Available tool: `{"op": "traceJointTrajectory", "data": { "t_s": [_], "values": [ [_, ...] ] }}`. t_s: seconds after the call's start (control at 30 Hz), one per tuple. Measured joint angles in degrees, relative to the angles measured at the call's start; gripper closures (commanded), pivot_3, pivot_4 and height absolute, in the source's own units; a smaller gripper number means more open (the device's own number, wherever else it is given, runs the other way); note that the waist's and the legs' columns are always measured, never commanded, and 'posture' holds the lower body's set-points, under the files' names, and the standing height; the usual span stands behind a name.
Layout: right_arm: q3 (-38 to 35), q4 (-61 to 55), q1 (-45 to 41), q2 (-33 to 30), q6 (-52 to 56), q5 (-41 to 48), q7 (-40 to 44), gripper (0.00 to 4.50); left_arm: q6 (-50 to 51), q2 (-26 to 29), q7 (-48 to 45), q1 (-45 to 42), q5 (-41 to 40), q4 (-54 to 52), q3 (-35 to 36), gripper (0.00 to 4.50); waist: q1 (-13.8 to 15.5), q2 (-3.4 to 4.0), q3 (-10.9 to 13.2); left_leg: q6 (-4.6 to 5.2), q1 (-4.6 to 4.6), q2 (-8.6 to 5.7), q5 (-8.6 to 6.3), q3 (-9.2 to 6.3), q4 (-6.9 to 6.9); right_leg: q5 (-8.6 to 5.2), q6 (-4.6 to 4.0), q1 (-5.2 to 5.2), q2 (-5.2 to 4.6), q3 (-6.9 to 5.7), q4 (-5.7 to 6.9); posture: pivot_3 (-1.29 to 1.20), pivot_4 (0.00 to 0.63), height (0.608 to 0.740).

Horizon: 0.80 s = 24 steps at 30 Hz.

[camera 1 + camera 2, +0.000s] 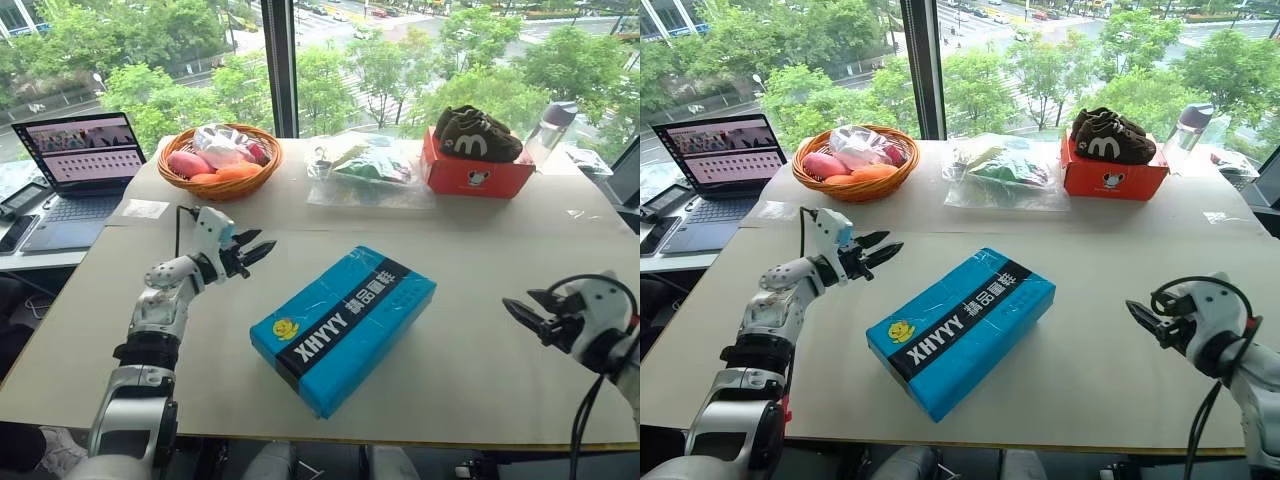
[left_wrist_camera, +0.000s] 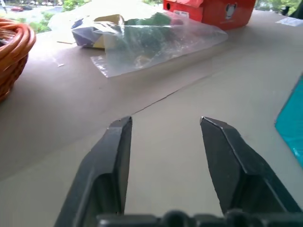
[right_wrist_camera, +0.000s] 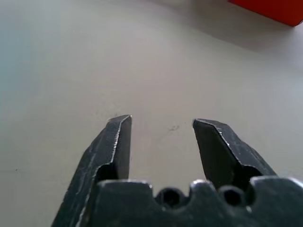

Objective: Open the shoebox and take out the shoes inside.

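The blue shoebox (image 1: pixel 345 325) lies closed and slanted in the middle of the table, its black band with white lettering facing up. The shoes are hidden, with the lid down. My left gripper (image 1: pixel 262 247) hovers open above the table to the box's left, pointing toward it, with nothing between its fingers (image 2: pixel 116 156). Off to the right of the box my right gripper (image 1: pixel 522 312) is open too, aimed at the box's right side and clear of it; bare table shows between its fingers (image 3: pixel 116 146). A blue corner of the shoebox (image 2: pixel 293 123) shows in the left wrist view.
At the back stand a wicker basket (image 1: pixel 222 178) of wrapped items, a clear plastic bag (image 1: pixel 362 170), and a red-orange box (image 1: pixel 474 176) with dark brown shoes on top. A laptop (image 1: pixel 80 160) sits on a side desk at the left. A bottle (image 1: pixel 551 128) is at the far right.
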Motion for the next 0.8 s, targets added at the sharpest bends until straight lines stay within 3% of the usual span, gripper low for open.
{"op": "traceJointTrajectory", "data": {
  "t_s": [0.07,0.13,0.27,0.33,0.57,0.67,0.8],
  "values": [
    [-0.12,-4.26,2.57,0.01,2.96,2.80,1.31,3.84,-1.92,-0.07,-3.21,-2.22,0.69,2.57,-1.47,4.34,-0.38,-0.01,0.01,0.01,-0.03,-0.01,0.00,0.01,0.01,0.00,0.00,-0.01,-0.03,0.02,-0.01,0.00,0.150,0.740],
    [-0.27,-8.56,4.01,0.02,6.63,6.71,2.05,4.49,-3.03,-0.37,-7.88,-4.14,0.96,4.45,-3.13,4.50,-0.66,-0.01,0.01,0.03,-0.05,-0.01,-0.01,0.06,0.03,0.00,0.01,-0.01,-0.06,0.08,-0.03,0.00,0.150,0.740],
    [0.94,-15.26,3.95,0.82,12.49,14.05,1.91,4.49,-3.20,-0.06,-19.21,-3.55,2.18,3.53,-8.92,4.50,-0.73,-0.01,0.01,0.04,-0.03,0.02,-0.02,0.07,0.03,0.00,0.01,0.00,-0.03,0.07,0.00,0.00,0.150,0.740],
    [5.00,-16.40,2.10,2.25,13.81,14.44,0.56,4.49,-3.36,0.49,-24.84,-2.08,3.74,2.41,-12.88,4.50,-0.78,-0.05,0.03,0.04,-0.04,0.04,-0.02,0.07,0.04,0.00,0.01,-0.04,-0.02,0.07,0.00,0.00,0.150,0.740],
    [15.44,-13.03,-6.74,8.10,15.33,14.77,-1.81,4.49,6.38,4.54,-30.62,-1.07,1.92,-10.68,-13.71,4.50,-0.57,-0.12,0.08,0.08,-0.17,0.01,-0.04,0.00,0.13,0.00,0.01,-0.15,-0.03,0.06,-0.02,0.00,0.150,0.740],
    [19.52,-8.31,-11.49,10.13,14.55,12.71,-1.32,4.49,8.49,5.12,-28.56,0.96,0.90,-15.21,-11.99,4.50,-0.77,-0.12,0.08,0.10,-0.08,0.01,-0.05,-0.08,0.13,0.01,-0.02,-0.17,-0.02,0.09,0.03,0.00,0.150,0.740],
    [26.80,4.74,-23.81,16.35,8.33,5.14,-0.51,4.49,9.69,2.93,-19.02,2.17,0.20,-17.72,-6.49,4.50,-1.20,-0.16,0.10,0.09,0.15,0.10,-0.05,-0.03,0.20,0.07,-0.09,-0.07,0.09,0.09,0.09,0.00,0.150,0.740]
  ]
}}
